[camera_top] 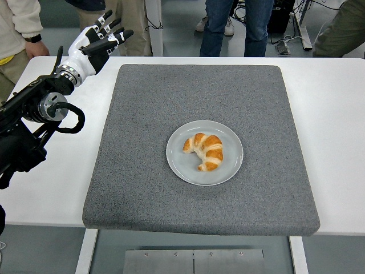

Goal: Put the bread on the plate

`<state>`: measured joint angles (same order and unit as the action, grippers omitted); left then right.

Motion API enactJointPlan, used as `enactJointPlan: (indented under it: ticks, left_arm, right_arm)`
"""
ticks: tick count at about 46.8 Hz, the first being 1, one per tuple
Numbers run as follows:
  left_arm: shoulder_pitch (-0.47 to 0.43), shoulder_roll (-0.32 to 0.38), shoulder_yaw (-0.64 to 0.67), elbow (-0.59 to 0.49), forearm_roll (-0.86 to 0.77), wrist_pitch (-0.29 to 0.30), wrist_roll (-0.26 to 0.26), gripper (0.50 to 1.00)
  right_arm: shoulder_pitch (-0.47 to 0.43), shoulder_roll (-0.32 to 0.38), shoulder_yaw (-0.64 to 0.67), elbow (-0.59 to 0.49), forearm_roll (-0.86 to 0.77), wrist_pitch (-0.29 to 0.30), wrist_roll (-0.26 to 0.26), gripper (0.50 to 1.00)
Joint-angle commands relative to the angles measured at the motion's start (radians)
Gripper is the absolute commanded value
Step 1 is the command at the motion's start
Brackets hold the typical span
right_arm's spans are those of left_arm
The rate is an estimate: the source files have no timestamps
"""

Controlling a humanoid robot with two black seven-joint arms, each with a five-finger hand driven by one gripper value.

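A golden croissant (pixel 205 150) lies on the pale grey round plate (pixel 178 164), which sits near the middle of the grey mat (pixel 142 114). My left hand (pixel 101 37) is raised over the table's far left corner, well away from the plate, its white and black fingers spread and holding nothing. The black left arm (pixel 34 114) runs down along the left edge. The right arm does not show.
White table (pixel 336 125) borders the mat on both sides. Several people stand along the far edge, one close behind my left hand at the top left.
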<state>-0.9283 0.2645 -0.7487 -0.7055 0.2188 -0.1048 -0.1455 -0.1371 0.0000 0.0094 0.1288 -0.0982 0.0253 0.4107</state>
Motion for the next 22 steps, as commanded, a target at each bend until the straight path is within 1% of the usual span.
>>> enactJointPlan:
  ticks: [1, 12, 15, 22]
  left_arm:
    - [0.002, -0.022, -0.001, 0.037, 0.001, -0.015, -0.003, 0.971]
    - [-0.009, -0.114, -0.004, 0.185, -0.001, -0.064, -0.012, 0.971]
    - [-0.009, -0.129, -0.004, 0.202, -0.001, -0.073, -0.019, 0.971]
    - [-0.009, -0.137, -0.003, 0.205, -0.001, -0.073, -0.028, 0.971]
  right_arm:
    - [-0.003, 0.000, 0.001, 0.000, 0.000, -0.001, -0.001, 1.000]
    - [-0.003, 0.000, 0.004, 0.000, 0.000, -0.004, 0.000, 1.000]
    - [-0.003, 0.000, 0.004, -0.001, 0.000, -0.005, 0.000, 1.000]
    - [-0.003, 0.000, -0.002, -0.003, 0.000, -0.005, 0.000, 1.000]
